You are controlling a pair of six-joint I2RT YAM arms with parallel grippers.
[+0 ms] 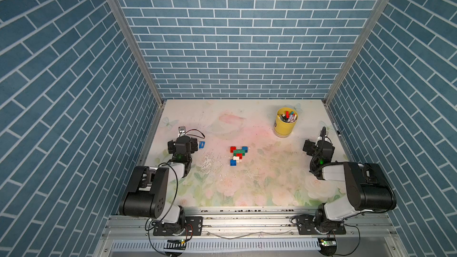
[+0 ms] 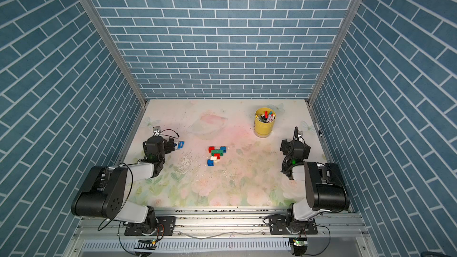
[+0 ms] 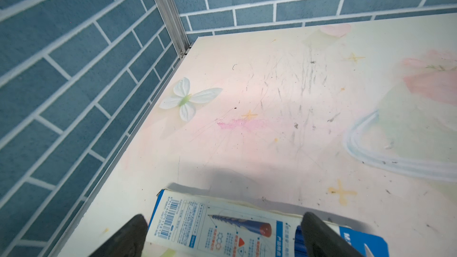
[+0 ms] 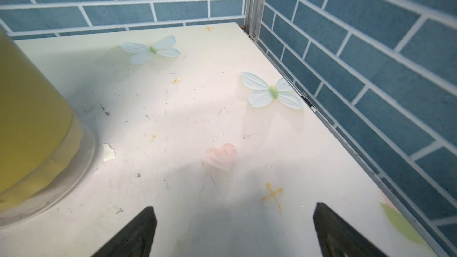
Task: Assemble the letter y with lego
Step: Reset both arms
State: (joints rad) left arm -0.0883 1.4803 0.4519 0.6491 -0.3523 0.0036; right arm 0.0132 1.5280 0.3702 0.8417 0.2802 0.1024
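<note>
Picking out the letter y (image 1: 238, 155) in mid-table, lying flat between the two arms and well apart from each. Reading red and blue at the two upper tips, green across beneath them, then red, white and blue stepping down the tail toward the near edge. Counting six pieces of lego in there, all touching. Spotting no loose brick anywhere else on the table (image 1: 259, 189), and getting the same shape for the letter y (image 2: 216, 155) in both top views. Judging the build as done, or as near done as makes no difference. Cannot vouch from this height for fully pressed studs.

Over to the left gripper (image 3: 223, 218): spread wide, pinching nothing, poised low over a blue-and-white cardboard box (image 3: 197, 221) lying flat near the left wall. Cannot tell about contact with that box.

Across to the right gripper (image 4: 234, 208): spread just as wide, empty, pointed at bare tabletop beside the yellow cup (image 4: 32, 119) of marker pens (image 1: 288, 116), nowhere near the bricks.

Leaving very little on the list by this reckoning: perhaps a firming press on the joints, perhaps nothing at all.
</note>
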